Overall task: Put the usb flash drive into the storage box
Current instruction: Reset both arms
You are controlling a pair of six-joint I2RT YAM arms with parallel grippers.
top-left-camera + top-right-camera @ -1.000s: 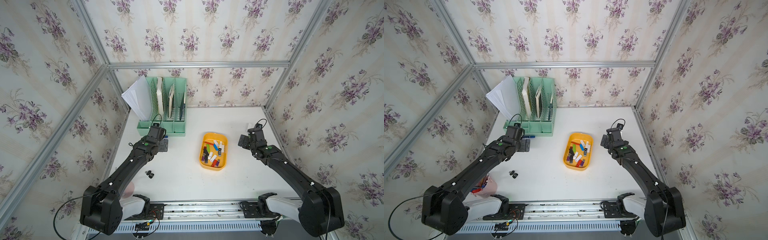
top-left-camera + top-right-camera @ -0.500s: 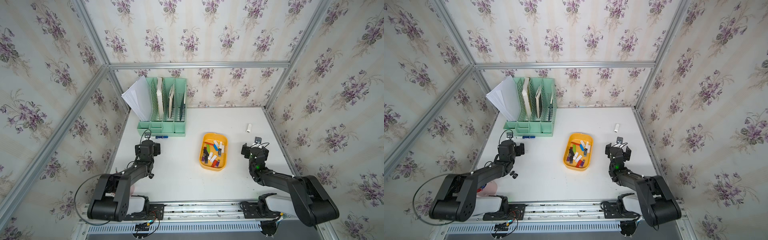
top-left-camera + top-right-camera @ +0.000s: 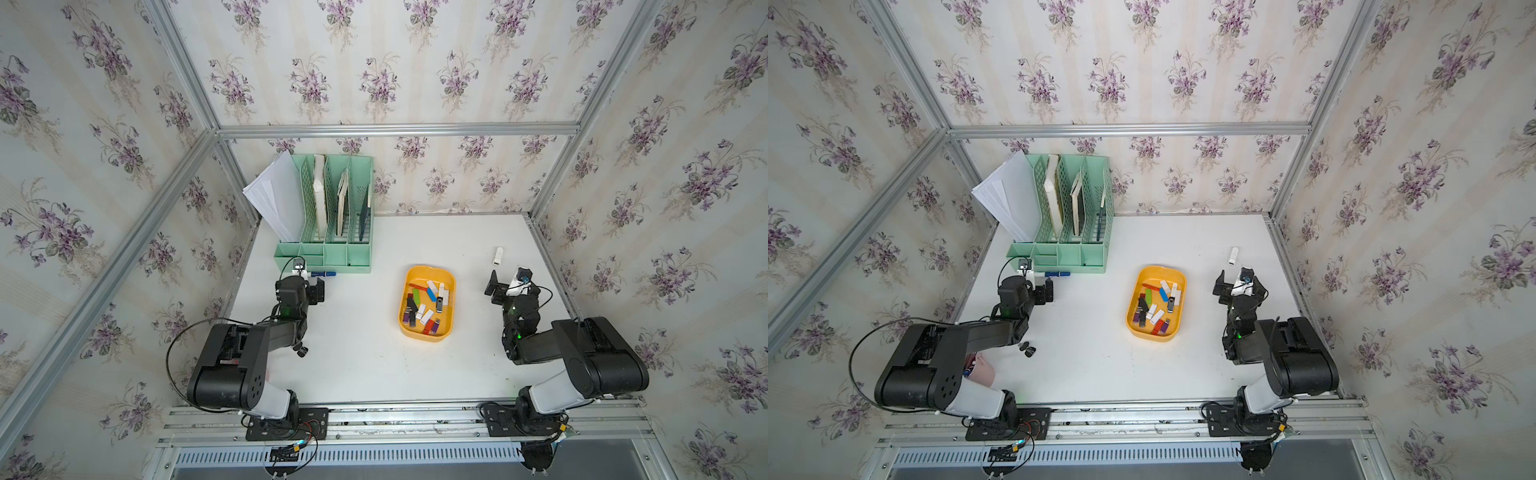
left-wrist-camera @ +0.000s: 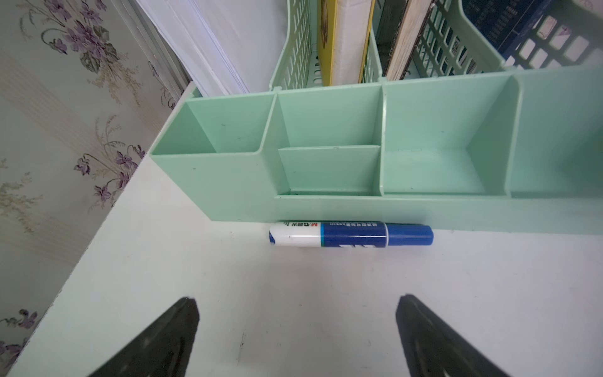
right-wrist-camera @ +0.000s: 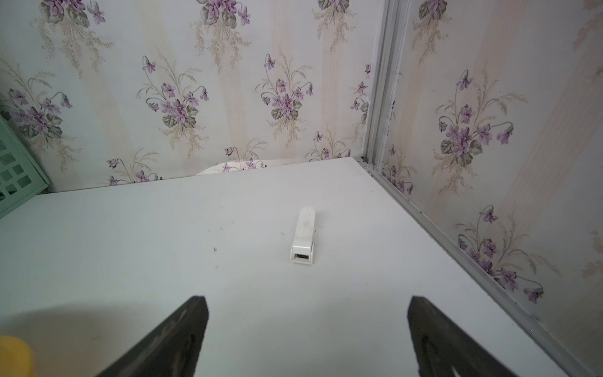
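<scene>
On the tabletop [image 3: 374, 374]: small white usb flash drive [image 5: 303, 236], well apart from yellow-orange plastic storage box [image 3: 420, 336].
Left end effector [image 4: 297, 298], right end effector [image 5: 306, 300]: jaws apart, empty.

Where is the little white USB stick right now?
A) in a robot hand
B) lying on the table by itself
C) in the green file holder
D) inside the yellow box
B: the white USB stick lies alone on the table, in front of the open, empty right hand and apart from the yellow box.
</scene>
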